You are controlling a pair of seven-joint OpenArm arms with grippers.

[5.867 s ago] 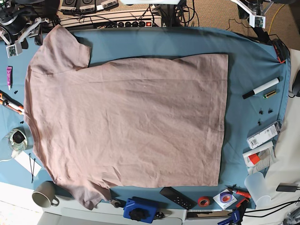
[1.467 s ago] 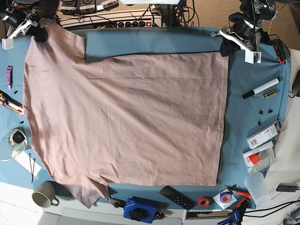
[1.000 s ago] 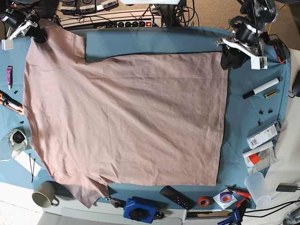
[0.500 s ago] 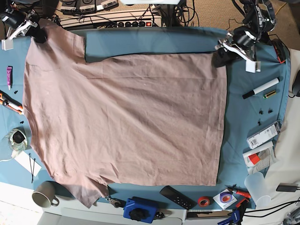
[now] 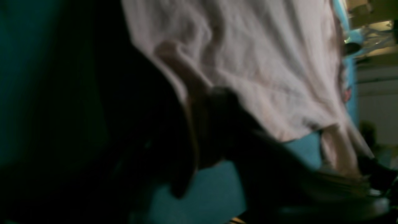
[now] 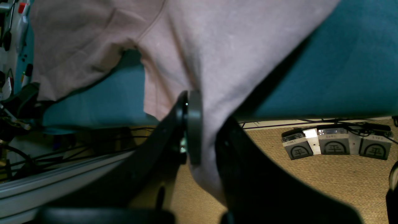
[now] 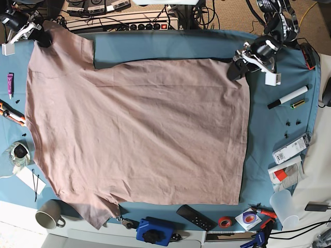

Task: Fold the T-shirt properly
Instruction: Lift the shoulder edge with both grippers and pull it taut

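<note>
T-shirt (image 7: 134,134) lies spread flat on the teal cloth (image 7: 170,46), with no fold made, so almost all the folding is left. The right gripper (image 6: 202,130) is closed on the sleeve at the far corner. The left gripper (image 7: 239,63) sits at the hem corner; the blurred wrist view cannot tell if it grips.

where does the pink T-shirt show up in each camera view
Base: the T-shirt lies spread across the middle.
Left wrist: it fills the upper centre and right, blurred.
Right wrist: it hangs from the top into the right pincer.
Shared landmark: the teal table cloth.
</note>
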